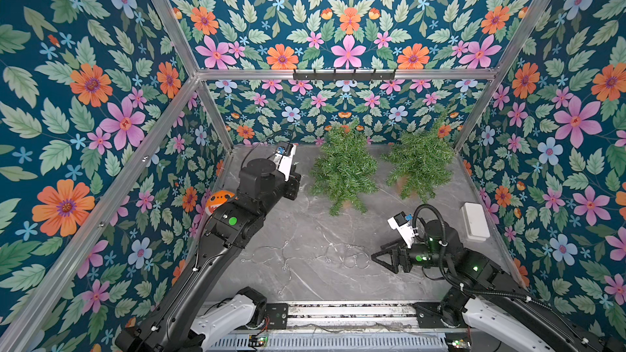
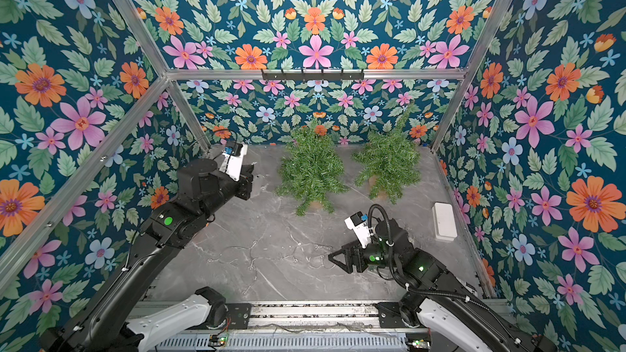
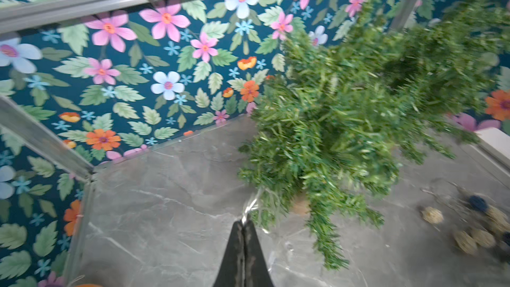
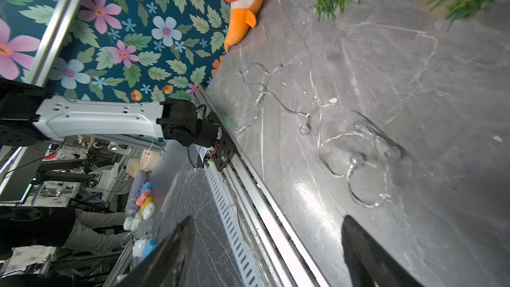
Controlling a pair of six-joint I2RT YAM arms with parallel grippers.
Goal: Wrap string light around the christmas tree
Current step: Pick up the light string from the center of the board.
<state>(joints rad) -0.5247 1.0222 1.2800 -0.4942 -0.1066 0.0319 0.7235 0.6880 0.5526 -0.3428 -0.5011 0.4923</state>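
Observation:
Two green christmas trees stand at the back of the table in both top views, the left tree (image 1: 343,167) (image 2: 310,167) and the right tree (image 1: 420,160) (image 2: 389,160). The string light (image 1: 352,255) (image 2: 305,255) (image 4: 356,144) is a thin clear wire with round clear bulbs, lying loose on the grey table's front half. My left gripper (image 3: 244,223) is shut on one end of the wire (image 3: 249,208), high beside the left tree. My right gripper (image 1: 381,253) (image 4: 267,218) stands open just right of the loose coil, nothing between its fingers.
An orange shark plush (image 1: 220,199) (image 4: 244,4) lies against the left wall. A white box (image 1: 474,221) (image 2: 443,221) sits by the right wall. Several small balls (image 3: 469,233) lie blurred beyond the tree. A metal rail (image 1: 338,313) runs along the front edge.

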